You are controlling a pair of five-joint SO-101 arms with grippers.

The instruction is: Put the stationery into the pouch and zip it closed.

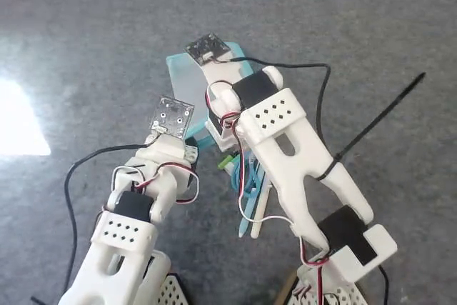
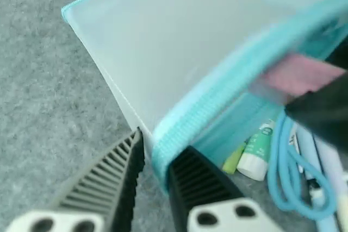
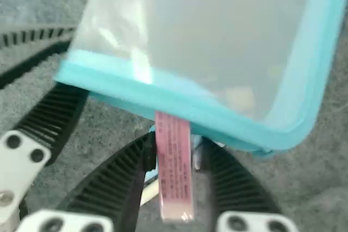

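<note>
Pink eraser (image 3: 174, 188) right at the pouch (image 3: 217, 36) mouth

My right claw (image 3: 175, 148) is clamped on it, left claw (image 2: 161, 150) pinches the pouch's zip edge. If that pinch slips, I reckon the mouth flops shut and the eraser jams on the zip. Other stationery (image 2: 255, 153) lies just beside the pouch.

Soft, even daylight, with one blown-out patch on the table.
A hard white glare (image 1: 18, 128) lies on the grey table (image 1: 86, 48), well off to the left of the pouch (image 1: 183, 85) in the high view. Everywhere else the light is bright and diffuse. Shadows are faint and gather just beneath the arms beside the pouch. In the right wrist view, pale streaks of sheen cross the pouch.
</note>
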